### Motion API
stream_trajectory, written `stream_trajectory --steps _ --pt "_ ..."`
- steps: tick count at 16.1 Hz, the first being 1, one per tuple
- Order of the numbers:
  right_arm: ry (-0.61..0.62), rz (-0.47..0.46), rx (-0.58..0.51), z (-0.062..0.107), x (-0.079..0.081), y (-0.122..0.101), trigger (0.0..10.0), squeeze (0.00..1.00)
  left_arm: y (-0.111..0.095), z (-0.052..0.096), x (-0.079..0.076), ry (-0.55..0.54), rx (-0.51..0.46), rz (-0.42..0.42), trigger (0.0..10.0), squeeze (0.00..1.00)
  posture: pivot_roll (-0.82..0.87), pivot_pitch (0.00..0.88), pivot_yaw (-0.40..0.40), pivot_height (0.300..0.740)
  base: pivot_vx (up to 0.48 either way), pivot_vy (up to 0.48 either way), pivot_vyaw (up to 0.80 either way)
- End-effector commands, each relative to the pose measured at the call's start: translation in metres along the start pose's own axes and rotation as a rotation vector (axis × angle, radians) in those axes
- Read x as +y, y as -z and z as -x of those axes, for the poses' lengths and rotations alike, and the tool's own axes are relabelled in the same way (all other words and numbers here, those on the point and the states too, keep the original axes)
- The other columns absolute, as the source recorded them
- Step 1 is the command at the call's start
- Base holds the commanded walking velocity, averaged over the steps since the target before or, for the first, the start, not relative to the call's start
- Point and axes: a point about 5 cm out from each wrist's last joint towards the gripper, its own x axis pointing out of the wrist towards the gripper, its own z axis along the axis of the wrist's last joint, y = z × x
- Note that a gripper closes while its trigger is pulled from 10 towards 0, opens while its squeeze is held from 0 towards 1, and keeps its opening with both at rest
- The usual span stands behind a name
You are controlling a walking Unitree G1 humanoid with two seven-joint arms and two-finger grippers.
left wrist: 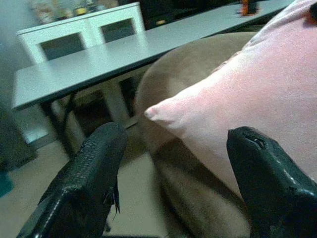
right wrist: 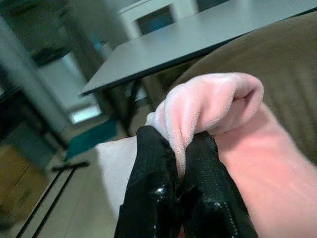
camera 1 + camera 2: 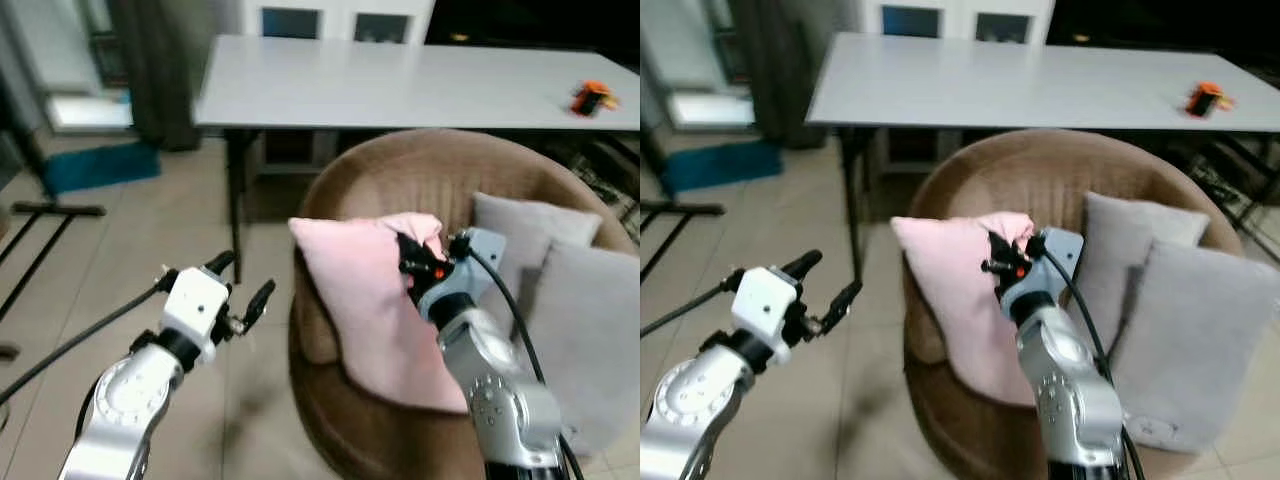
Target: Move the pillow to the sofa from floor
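The right gripper [image 2: 181, 163], arm raised over the brown sofa [image 3: 400, 180], pinches a fold of the pink pillow [image 3: 370, 300], which hangs over the seat. The left gripper [image 3: 243, 288] hovers beside it, fingers spread, empty; the left wrist view shows the pillow's corner between them.

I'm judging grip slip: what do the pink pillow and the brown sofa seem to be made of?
Pink pillow: soft, velvety fabric, bunching into a fold in the right gripper. Brown sofa: apparently matte, finely ribbed upholstery; exact fibre unclear.
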Motion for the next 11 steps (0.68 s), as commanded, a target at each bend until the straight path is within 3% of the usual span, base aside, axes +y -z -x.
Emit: stream_trajectory --steps 1,4,6,11 --pt "0.019 0.014 -0.051 0.000 -0.008 -0.012 10.0 0.00 -0.003 -0.002 -0.008 0.033 -0.018 0.005 10.0 0.00 0.05 0.000 -0.038 0.740 0.356 0.000 -0.80" --pt "0.013 0.025 -0.053 -0.003 -0.008 -0.013 10.0 0.00 -0.002 -0.002 -0.010 0.057 -0.010 0.007 10.0 0.00 0.05 0.000 -0.040 0.740 0.351 0.000 -0.70" --pt "0.017 0.024 -0.051 -0.003 -0.008 -0.011 10.0 0.00 -0.001 -0.002 -0.015 0.119 -0.006 0.014 10.0 0.00 0.06 0.000 -0.037 0.740 0.302 0.000 0.00" --pt "0.061 -0.033 -0.005 -0.011 -0.017 -0.002 10.0 0.00 0.000 -0.004 -0.019 0.234 0.012 0.011 10.0 0.00 0.05 0.000 -0.022 0.740 0.000 0.000 0.00"
